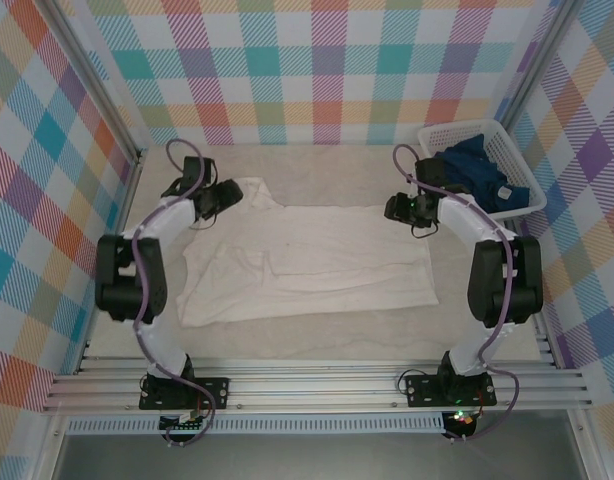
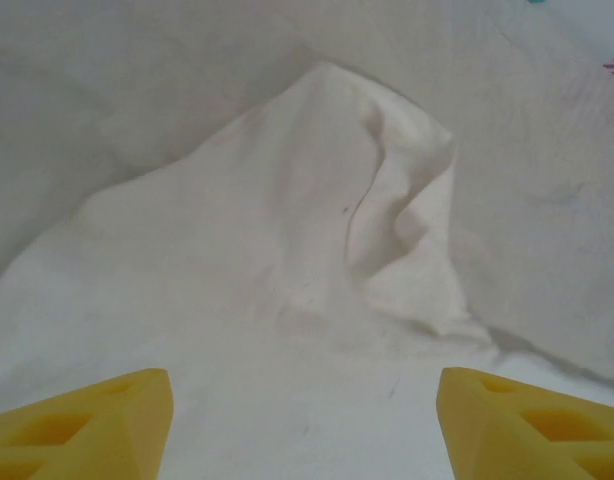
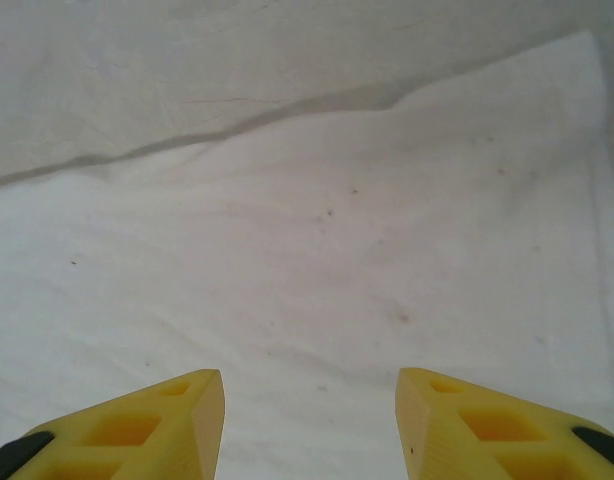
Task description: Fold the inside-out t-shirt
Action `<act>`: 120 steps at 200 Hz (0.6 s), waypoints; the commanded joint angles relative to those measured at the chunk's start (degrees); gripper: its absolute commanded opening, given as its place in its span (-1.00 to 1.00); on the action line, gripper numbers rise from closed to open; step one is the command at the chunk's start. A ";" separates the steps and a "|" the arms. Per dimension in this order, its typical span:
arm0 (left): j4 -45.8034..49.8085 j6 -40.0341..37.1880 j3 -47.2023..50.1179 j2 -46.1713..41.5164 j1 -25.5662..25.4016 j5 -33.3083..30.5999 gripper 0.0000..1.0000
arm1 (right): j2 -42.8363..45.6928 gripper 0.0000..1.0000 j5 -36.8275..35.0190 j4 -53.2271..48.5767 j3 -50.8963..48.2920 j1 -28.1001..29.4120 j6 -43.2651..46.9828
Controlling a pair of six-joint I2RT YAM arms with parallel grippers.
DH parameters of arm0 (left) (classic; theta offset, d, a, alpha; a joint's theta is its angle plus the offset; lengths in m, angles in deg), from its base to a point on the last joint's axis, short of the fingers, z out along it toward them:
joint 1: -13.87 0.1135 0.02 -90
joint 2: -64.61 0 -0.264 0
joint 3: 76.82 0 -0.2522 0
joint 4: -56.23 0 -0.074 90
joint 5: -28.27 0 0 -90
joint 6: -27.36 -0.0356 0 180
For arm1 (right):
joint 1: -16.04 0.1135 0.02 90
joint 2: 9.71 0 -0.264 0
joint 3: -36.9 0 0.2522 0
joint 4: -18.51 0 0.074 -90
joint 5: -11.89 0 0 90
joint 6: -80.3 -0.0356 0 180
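Note:
The inside-out t-shirt [image 1: 307, 262] lies spread flat and white across the middle of the table, with a few soft wrinkles. My left gripper [image 1: 225, 197] hovers over its far left corner, where a sleeve sticks out. In the left wrist view that gripper [image 2: 305, 425] stands open, its yellow fingers [image 2: 97, 425] wide apart over the cloth, and the sleeve [image 2: 387, 190] rises in a fold ahead. My right gripper [image 1: 399, 210] is over the far right corner of the shirt. Its wrist view shows it [image 3: 309, 425] open above flat white fabric [image 3: 317, 260], holding nothing.
A white basket [image 1: 449, 136] with a dark blue garment [image 1: 482, 172] in it stands at the back right, just behind the right arm. The table cover [image 1: 317, 160] is pale beige. Checked walls close in the back and both sides.

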 commanded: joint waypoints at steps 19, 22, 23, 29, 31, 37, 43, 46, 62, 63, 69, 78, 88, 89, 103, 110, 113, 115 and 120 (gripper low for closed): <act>5.07 -1.03 -13.59 12.51 -3.24 6.25 0.37 | -2.06 -0.02 3.81 1.79 1.21 0.96 -0.92; 5.49 -1.09 -14.49 13.43 -3.50 6.34 0.36 | -2.18 -0.02 3.75 1.65 1.21 0.96 -0.85; 5.57 -1.14 -14.83 13.74 -3.59 6.31 0.36 | -2.25 -0.02 3.79 1.61 1.21 0.96 -0.84; 6.30 -1.38 -16.61 15.41 -3.97 6.35 0.36 | -2.55 -0.02 3.82 1.35 1.30 0.96 -0.83; 6.62 -1.41 -17.04 15.99 -4.09 6.32 0.36 | -2.62 -0.03 3.82 1.22 1.30 0.96 -0.83; 7.68 -1.38 -18.96 17.57 -4.37 6.36 0.36 | -2.80 -0.03 3.82 1.03 1.30 1.00 -0.73; 8.15 -1.45 -20.38 19.10 -4.54 6.36 0.36 | -2.70 -0.03 3.95 1.07 1.15 0.98 -0.69; 8.45 -1.38 -21.02 19.75 -4.63 6.37 0.35 | -2.68 -0.03 3.99 1.15 1.01 0.96 -0.73; 8.55 -1.11 -23.60 22.87 -4.99 6.90 0.35 | -2.33 -0.02 3.97 1.45 0.36 0.96 -0.67; 8.55 -1.11 -23.69 23.07 -5.00 6.94 0.35 | -2.28 -0.02 3.98 1.46 0.30 0.96 -0.66; 8.80 -1.10 -24.83 24.10 -5.09 7.25 0.34 | -2.25 -0.02 3.97 1.46 0.12 0.96 -0.66; 8.87 -1.13 -26.65 25.77 -5.26 8.50 0.32 | -2.26 -0.02 3.99 1.45 -0.06 0.96 -0.44; 9.67 -1.11 -29.20 27.72 -5.52 9.99 0.29 | -2.32 -0.02 4.07 1.47 -0.36 0.97 -0.39; 9.77 -1.11 -29.52 27.91 -5.57 10.16 0.28 | -2.32 -0.02 4.08 1.43 -0.36 0.96 -0.39; 9.99 -1.13 -32.52 29.85 -6.09 12.14 0.21 | -2.32 -0.02 4.08 1.38 -0.75 0.96 -0.39; 9.47 -1.27 -33.64 30.37 -6.42 12.84 0.19 | -2.26 -0.02 4.12 1.54 -1.09 0.96 -0.37; 9.12 -1.39 -34.04 30.65 -6.61 13.13 0.19 | -2.18 -0.02 4.17 1.61 -1.20 0.96 -0.39; 8.93 -1.53 -34.29 30.76 -6.72 13.31 0.19 | -2.18 -0.02 4.17 1.66 -1.28 0.98 -0.39; 8.48 -1.88 -35.17 31.11 -7.05 13.55 0.19 | -2.17 -0.02 4.17 1.76 -1.48 0.96 -0.45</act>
